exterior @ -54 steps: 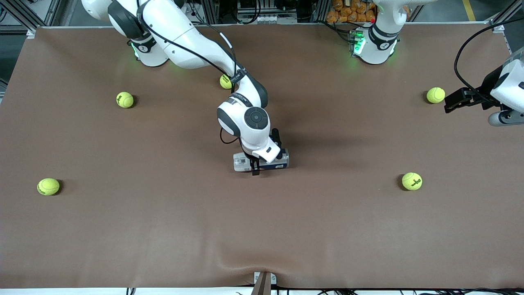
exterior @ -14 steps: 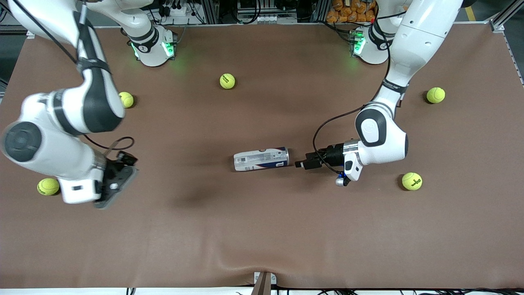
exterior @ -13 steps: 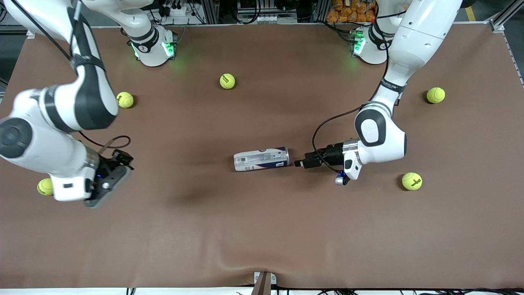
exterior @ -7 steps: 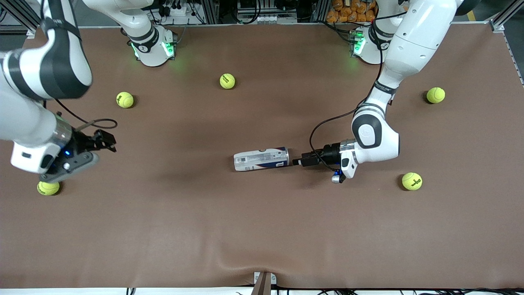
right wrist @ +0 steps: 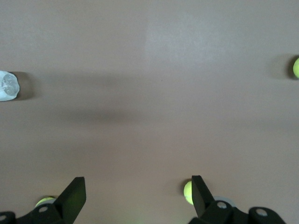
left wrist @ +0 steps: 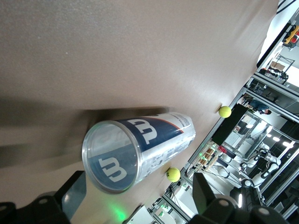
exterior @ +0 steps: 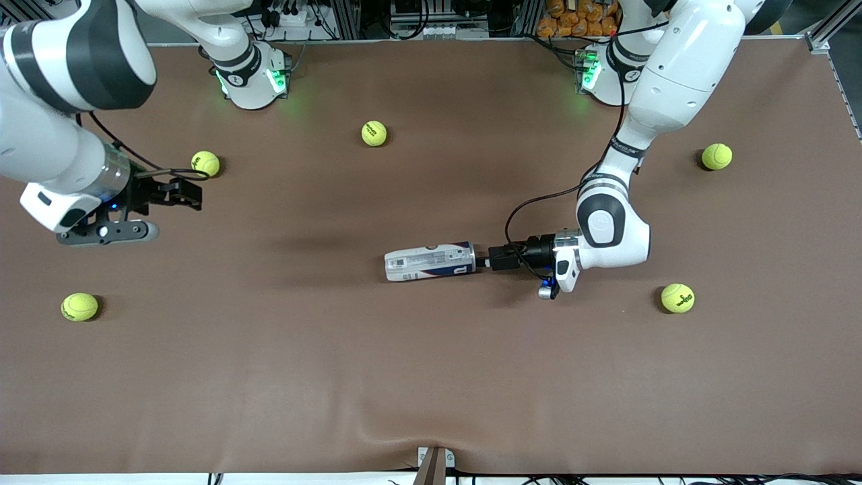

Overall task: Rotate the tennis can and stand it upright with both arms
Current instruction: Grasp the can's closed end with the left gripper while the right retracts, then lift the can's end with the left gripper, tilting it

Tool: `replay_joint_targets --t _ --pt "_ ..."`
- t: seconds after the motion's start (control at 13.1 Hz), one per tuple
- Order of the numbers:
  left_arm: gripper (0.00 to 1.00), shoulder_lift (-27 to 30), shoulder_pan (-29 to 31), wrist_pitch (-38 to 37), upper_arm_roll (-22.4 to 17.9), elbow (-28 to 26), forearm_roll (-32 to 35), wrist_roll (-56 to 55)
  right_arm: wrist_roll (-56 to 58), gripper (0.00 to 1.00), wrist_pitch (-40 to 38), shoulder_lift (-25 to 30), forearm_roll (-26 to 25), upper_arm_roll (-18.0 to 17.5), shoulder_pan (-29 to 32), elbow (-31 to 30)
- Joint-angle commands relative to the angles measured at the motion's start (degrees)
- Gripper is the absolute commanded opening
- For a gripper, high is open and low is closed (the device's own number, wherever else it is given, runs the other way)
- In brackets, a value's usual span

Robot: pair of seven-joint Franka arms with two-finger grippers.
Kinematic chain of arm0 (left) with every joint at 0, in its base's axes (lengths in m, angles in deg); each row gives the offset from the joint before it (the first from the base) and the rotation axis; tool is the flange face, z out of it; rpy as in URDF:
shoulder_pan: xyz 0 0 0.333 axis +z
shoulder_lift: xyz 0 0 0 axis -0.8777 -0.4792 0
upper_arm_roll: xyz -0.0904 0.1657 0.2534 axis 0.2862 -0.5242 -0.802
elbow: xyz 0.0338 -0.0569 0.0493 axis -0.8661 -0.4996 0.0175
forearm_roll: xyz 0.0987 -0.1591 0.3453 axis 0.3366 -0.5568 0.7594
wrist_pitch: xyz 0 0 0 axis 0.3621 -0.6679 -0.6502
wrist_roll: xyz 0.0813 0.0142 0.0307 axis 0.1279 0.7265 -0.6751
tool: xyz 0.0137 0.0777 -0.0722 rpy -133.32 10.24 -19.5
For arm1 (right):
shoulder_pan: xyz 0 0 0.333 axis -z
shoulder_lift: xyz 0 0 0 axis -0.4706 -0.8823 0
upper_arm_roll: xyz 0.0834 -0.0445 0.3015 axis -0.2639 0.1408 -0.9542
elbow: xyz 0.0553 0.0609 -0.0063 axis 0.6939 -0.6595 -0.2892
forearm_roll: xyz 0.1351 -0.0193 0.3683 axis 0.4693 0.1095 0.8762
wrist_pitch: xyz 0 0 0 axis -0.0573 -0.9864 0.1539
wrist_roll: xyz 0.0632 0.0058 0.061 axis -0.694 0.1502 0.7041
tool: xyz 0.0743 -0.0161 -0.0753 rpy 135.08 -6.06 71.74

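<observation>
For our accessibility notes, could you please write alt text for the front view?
A tennis can lies on its side mid-table, the left end effector, open, at its silvery end. The right end effector, also open, hangs over the right arm's end of the brown table. Five tennis balls lie scattered around.

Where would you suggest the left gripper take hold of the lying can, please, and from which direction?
Probably at the rim end. The can lies on its side with that round end toward the left arm's end of the table, and the open left gripper is level with it there. Coming in along the can's length, one of the fingers on either side of the wall suits tipping it up.
</observation>
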Motion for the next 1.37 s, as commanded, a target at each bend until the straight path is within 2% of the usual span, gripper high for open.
replay_joint_targets --t 0.0,0.23,0.53,0.76,1.07,1.22,1.29 --pt "1.00 -1.3 0.4 -0.9 0.4 1.2 -1.7 1.8 -0.2 1.00 -0.9 1.5 -0.5 0.2 0.1 -0.4" --pt "0.95 -2.0 -0.1 -0.9 0.4 1.9 -4.6 2.0 5.8 1.00 -6.8 1.5 -6.2 0.0 -0.1 4.4" --pt "0.94 -4.3 -0.3 -3.1 0.5 2.7 -8.9 6.6 7.0 1.00 -15.5 2.1 -6.6 0.8 1.2 10.2" --pt "0.89 -5.4 -0.2 -5.2 0.5 2.7 -11.4 9.4 6.7 1.00 -16.2 5.9 -4.7 1.6 4.0 10.4" --pt "0.71 -6.7 0.1 -6.8 0.5 4.5 -12.1 9.6 -3.3 1.00 -15.4 8.4 -2.1 1.2 3.1 9.7" --pt "0.61 -7.1 -0.1 -7.2 0.5 4.8 -13.3 9.6 -2.6 1.00 -12.4 8.6 -0.6 1.6 3.7 8.8" --pt "0.59 -7.1 -0.1 -7.4 0.5 4.8 -13.3 9.7 -2.1 1.00 -10.9 9.0 -0.6 1.7 4.3 7.9"
